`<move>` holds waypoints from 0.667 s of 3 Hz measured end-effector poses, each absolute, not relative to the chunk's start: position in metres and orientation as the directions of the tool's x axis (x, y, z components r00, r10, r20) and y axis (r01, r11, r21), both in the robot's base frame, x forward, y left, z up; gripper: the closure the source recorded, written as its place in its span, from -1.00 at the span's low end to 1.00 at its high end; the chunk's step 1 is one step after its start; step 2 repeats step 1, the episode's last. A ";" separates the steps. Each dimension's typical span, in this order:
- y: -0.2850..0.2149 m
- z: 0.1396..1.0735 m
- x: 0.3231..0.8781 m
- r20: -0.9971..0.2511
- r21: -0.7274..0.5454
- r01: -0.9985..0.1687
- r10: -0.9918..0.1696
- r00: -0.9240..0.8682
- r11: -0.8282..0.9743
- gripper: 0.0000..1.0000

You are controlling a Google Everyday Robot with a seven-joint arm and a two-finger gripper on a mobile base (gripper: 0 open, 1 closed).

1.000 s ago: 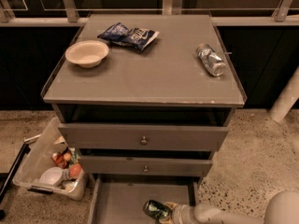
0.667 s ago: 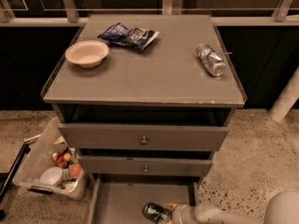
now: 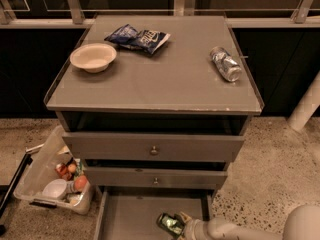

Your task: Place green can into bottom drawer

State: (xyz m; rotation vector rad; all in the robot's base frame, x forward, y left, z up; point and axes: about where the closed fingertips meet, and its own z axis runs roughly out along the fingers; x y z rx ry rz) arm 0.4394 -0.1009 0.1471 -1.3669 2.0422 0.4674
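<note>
The green can (image 3: 169,223) has a green-and-white body and lies tilted over the inner tray of the open bottom drawer (image 3: 131,215), near its front right. My gripper (image 3: 181,225) reaches in from the lower right on a pale arm (image 3: 235,230). It is open at the right end of the can, low inside the drawer. I cannot tell whether the can rests on the tray.
On the cabinet top (image 3: 155,79) lie a cream bowl (image 3: 93,57), a blue chip bag (image 3: 137,37) and a crinkled silver can (image 3: 226,64). Two knobbed drawers (image 3: 154,149) stand slightly open above. A clear bin of items (image 3: 55,179) sits on the floor at left.
The gripper and the green can have shifted only very slightly within the bottom drawer. Everything else is still.
</note>
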 end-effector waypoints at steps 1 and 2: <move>-0.101 0.147 0.439 -0.672 -0.051 -0.916 -0.692 -0.264 0.399 -1.00; -0.101 0.147 0.439 -0.672 -0.051 -0.916 -0.692 -0.264 0.399 -1.00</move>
